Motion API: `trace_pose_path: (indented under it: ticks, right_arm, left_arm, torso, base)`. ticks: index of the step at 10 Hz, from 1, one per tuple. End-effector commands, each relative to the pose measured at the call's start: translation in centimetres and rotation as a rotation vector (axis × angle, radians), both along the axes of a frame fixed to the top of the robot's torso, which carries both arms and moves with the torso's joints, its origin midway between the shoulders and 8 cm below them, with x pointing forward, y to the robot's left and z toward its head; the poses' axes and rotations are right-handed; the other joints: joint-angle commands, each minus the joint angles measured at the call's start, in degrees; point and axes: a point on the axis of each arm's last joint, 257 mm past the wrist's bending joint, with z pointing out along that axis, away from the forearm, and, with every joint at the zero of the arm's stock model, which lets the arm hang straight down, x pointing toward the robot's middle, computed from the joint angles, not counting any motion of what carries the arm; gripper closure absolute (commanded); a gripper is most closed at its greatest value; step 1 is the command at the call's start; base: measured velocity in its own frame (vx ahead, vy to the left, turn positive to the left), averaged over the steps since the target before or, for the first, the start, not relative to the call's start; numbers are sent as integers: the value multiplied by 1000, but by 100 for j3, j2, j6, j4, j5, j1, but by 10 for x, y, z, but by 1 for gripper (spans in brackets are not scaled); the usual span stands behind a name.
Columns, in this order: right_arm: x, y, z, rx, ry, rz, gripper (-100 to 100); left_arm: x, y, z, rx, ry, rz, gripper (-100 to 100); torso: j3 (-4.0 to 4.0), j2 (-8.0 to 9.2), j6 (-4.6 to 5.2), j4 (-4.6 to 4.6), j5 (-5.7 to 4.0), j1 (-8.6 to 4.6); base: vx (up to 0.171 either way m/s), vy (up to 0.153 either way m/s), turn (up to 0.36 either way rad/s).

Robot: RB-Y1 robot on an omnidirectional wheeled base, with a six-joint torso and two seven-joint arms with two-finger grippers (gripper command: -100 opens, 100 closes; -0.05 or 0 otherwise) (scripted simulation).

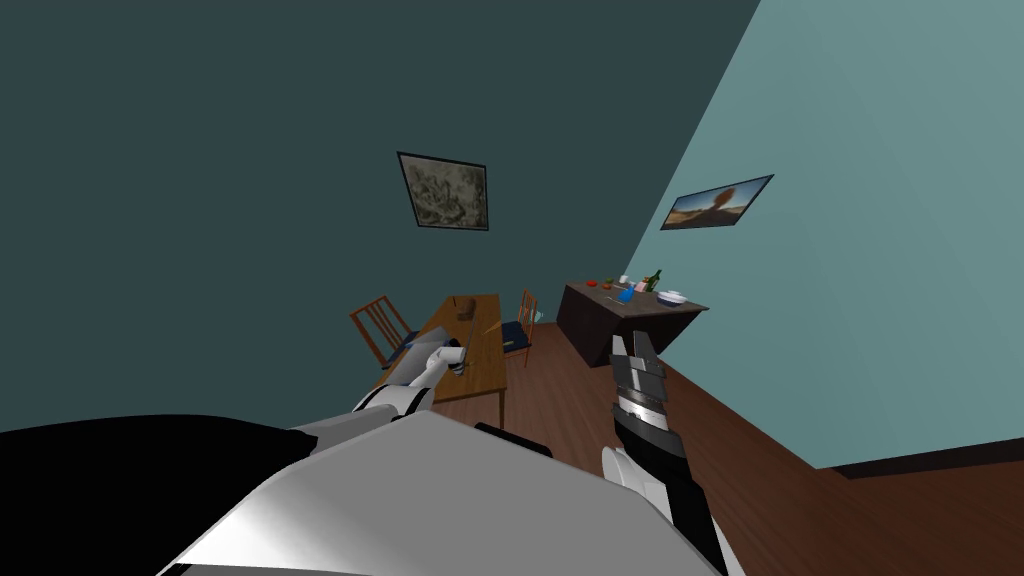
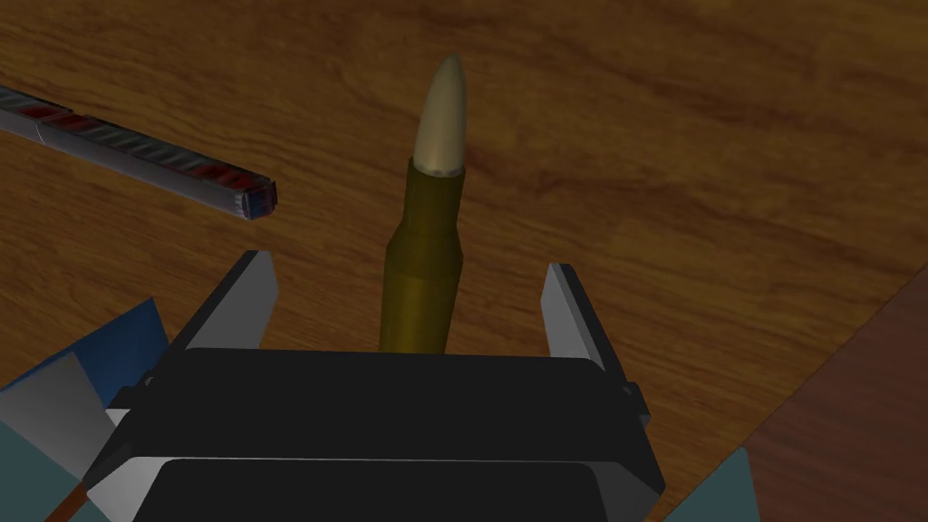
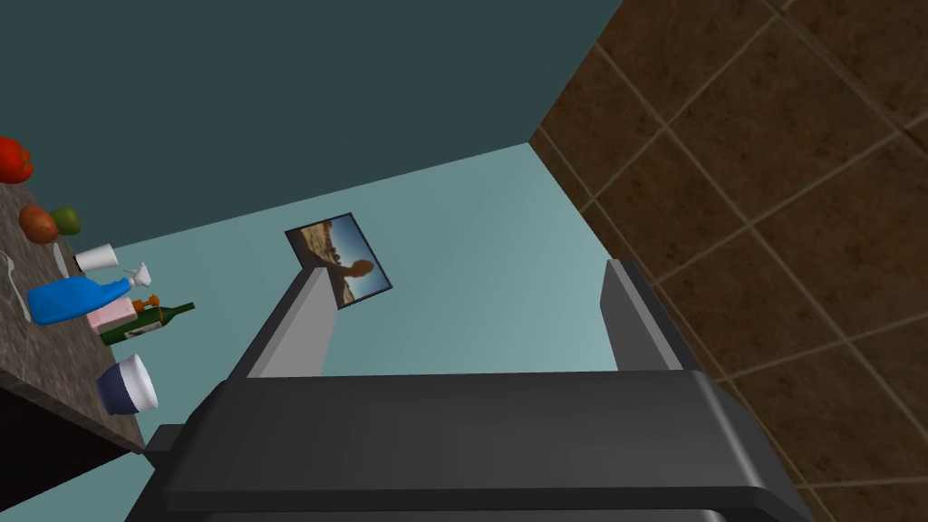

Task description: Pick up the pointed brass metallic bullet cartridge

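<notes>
Straddling the cartridge (image 2: 430, 208), the left pincer (image 2: 408, 267) holds its fingers apart, one on each side of the brass case, touching neither. The cartridge lies on the wooden counter (image 2: 680, 181), its long axis running straight out from the pincer's body, pointed tip away. The right pincer (image 3: 468, 269), also apart, hangs well off. No writing is legible on the case.

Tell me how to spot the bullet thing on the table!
Look at the brown wooden table, where the left claw hangs open. Between its two fingers, touching neither, is the cartridge. Unlike the striped grey rod beside it, it is brass-coloured, with a narrow neck and a pale pointed tip aimed away from the claw.
</notes>
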Motion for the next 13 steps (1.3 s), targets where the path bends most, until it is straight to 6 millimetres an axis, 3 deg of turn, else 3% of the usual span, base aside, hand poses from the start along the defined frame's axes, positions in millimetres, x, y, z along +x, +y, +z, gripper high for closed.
trace_pose_path:
  ticks: [1,2,6,7,8,12,13]
  right_arm:
    - [0,0,0,0,0,0,0]
    - [0,0,0,0,0,0,0]
    - [0,0,0,0,0,0,0]
    - [0,0,0,0,0,0,0]
    - [0,0,0,0,0,0,0]
    - [0,0,0,0,0,0,0]
    - [0,0,0,0,0,0,0]
  left_arm:
    - [0,0,0,0,0,0,-100]
    - [0,0,0,1,-3,0,100]
    - [1,0,0,1,-3,-1,100]
    - [0,0,0,1,-3,-1,0]
    - [4,2,7,1,-2,2,100]
    - [12,5,18,1,-3,4,100]
    - [12,5,18,1,-1,4,0]
  torso:
    - [0,0,0,0,0,0]
    - [5,10,0,2,-1,-4]
    - [12,21,-1,4,0,-4]
    - [12,22,-1,4,0,-4]
    - [12,22,-1,4,1,-4]
    - [29,51,-1,10,-3,-13]
    - [23,40,-1,8,-1,-9]
  base:
    - [29,10,2]
    - [5,2,0]
    - [0,0,0]
    - [0,0,0]
    - [-33,-11,-11]
    - [-58,-18,-10]
    - [-6,-1,1]
